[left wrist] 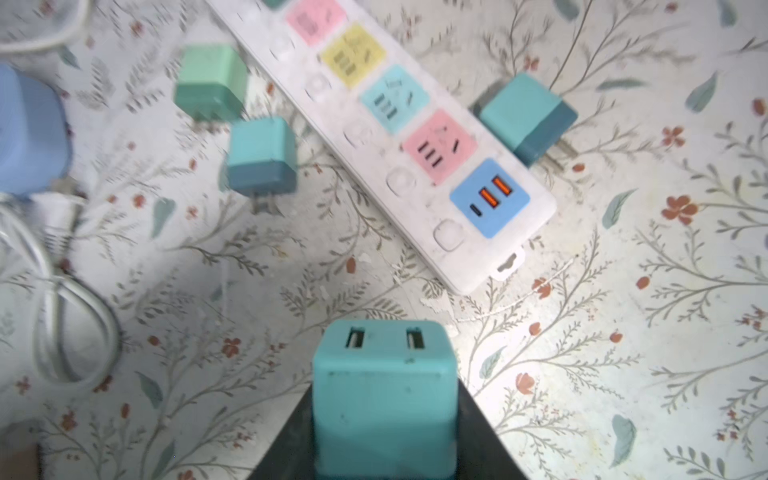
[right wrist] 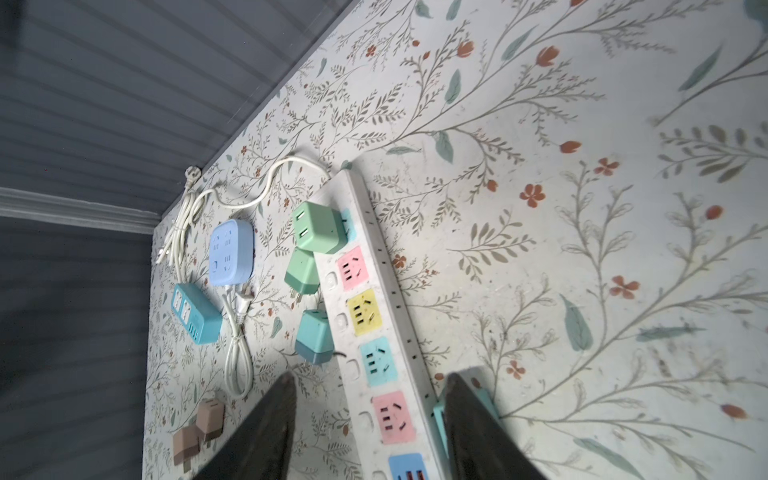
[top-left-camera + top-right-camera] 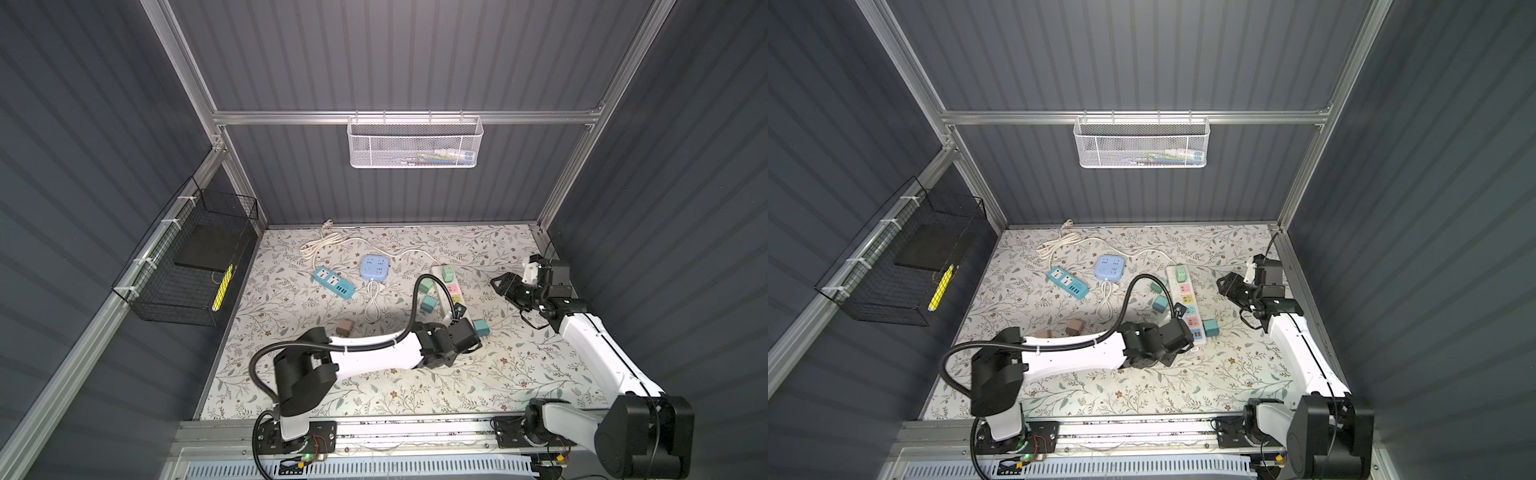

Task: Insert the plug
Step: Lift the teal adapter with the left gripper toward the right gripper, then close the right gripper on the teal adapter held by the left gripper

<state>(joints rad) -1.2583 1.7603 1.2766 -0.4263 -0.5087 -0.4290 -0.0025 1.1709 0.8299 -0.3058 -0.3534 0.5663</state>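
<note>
Though prongs of the teal plug (image 1: 382, 365) are hidden, left claw (image 1: 384, 440) clamps it; right claw (image 2: 370, 419) gapes.

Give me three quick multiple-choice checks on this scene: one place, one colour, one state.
1. Where on the white strip is the seated green plug?
A) the socket farthest from the USB end
B) the yellow socket
C) the USB end

2. What colour is the strip's USB panel?
A) pink
B) blue
C) yellow

3. How is the left gripper?
A) open and empty
B) shut on a teal plug
C) shut on nothing

Answers:
1 A: the right wrist view shows the plug standing on the last socket, beyond the pink one.
2 B: the panel around the orange ports is blue.
3 B: the plug sits clamped between the dark fingers.
</note>
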